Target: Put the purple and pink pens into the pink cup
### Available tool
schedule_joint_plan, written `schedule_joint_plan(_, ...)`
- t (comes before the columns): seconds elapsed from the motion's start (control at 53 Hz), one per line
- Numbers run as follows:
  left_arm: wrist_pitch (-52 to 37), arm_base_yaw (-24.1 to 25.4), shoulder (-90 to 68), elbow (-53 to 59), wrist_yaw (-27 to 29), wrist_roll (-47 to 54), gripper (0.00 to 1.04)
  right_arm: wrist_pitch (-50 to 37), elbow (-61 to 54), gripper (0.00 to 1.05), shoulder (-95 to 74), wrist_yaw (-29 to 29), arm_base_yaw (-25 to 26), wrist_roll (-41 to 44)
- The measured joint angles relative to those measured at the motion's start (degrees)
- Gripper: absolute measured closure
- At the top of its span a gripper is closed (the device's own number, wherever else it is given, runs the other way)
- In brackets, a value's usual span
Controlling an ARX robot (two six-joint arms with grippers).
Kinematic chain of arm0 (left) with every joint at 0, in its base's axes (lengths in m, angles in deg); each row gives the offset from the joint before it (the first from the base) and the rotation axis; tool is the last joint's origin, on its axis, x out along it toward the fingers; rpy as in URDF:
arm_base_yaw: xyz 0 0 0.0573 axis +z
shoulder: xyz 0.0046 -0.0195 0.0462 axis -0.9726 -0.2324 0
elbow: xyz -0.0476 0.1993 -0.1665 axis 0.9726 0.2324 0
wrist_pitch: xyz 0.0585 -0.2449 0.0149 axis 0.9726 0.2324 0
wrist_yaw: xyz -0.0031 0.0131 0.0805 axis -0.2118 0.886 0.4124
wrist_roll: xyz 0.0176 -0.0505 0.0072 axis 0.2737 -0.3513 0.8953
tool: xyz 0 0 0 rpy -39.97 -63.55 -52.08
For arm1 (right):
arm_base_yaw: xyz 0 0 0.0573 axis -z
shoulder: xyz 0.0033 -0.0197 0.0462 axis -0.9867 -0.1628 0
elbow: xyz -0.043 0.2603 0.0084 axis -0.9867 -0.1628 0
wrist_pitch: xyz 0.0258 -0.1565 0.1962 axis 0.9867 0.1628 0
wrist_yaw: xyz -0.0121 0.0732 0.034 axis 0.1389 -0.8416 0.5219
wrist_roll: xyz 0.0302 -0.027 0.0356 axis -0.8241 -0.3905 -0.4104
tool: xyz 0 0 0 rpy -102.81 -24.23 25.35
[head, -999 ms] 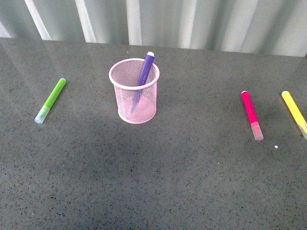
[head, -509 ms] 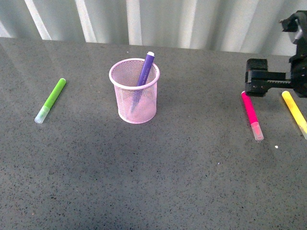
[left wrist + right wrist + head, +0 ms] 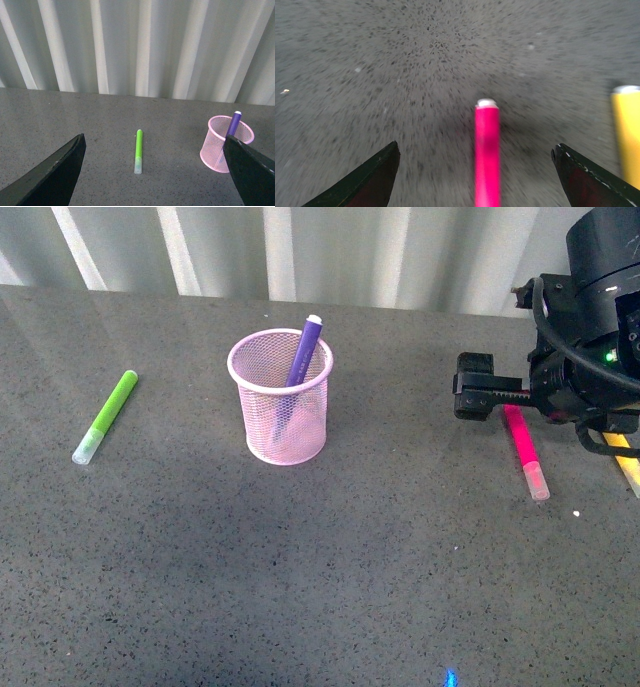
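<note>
One pink pen is lying between the wide jaws of the right gripper; one purple pen is leaning inside one pink cup.

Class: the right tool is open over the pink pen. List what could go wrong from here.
1. The yellow marker lies close beside the pink pen; the open right tool could nudge or catch it too.
2. The purple pen leans across the pink cup; the pink pen may strike it or tip the cup going in.
</note>
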Motion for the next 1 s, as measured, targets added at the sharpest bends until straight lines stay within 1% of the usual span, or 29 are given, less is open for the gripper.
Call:
schedule_joint_plan(0.471, 0.00, 0.00, 0.00, 0.00, 0.00, 0.00, 0.07, 0.00, 3.23, 0.07, -4.24, -0.76, 0.63, -0.77)
schedule_joint_plan(0.509, 0.00, 0.00, 0.00, 0.00, 0.00, 0.00, 0.07, 0.02, 3.54, 0.11, -4.46, -0.72, 0.68, -0.85)
schedule_joint_plan(0.566, 0.00, 0.00, 0.00, 0.00, 0.00, 0.00, 0.07, 0.02, 3.91, 0.20, -4.76, -0.92, 0.76, -0.85)
schedule_joint_plan(0.603, 0.00, 0.00, 0.00, 0.00, 0.00, 0.00, 0.07, 0.00, 4.00, 0.23, -4.81, -1.18, 0.76, -0.85)
schedule_joint_plan(0.735, 0.00, 0.00, 0.00, 0.00, 0.00, 0.00, 0.07, -0.70, 4.11, 0.50, -4.92, -3.21, 0.92, -0.92)
schedule_joint_plan(0.811, 0.00, 0.00, 0.00, 0.00, 0.00, 0.00, 0.07, -1.03, 4.09, 0.59, -4.92, -4.02, 0.92, -0.96)
schedule_joint_plan(0.848, 0.00, 0.00, 0.00, 0.00, 0.00, 0.00, 0.07, -1.29, 3.93, 0.66, -4.92, -4.63, 0.83, -1.20)
schedule_joint_plan(0.905, 0.00, 0.00, 0.00, 0.00, 0.00, 0.00, 0.07, -1.33, 3.78, 0.73, -4.92, -5.03, 0.72, -1.38)
schedule_joint_plan(0.924, 0.00, 0.00, 0.00, 0.00, 0.00, 0.00, 0.07, -1.53, 3.61, 0.78, -4.92, -5.27, 0.68, -1.51)
schedule_joint_plan(0.999, 0.00, 0.00, 0.00, 0.00, 0.00, 0.00, 0.07, -2.01, 3.26, 0.86, -4.87, -5.31, 0.61, -1.70)
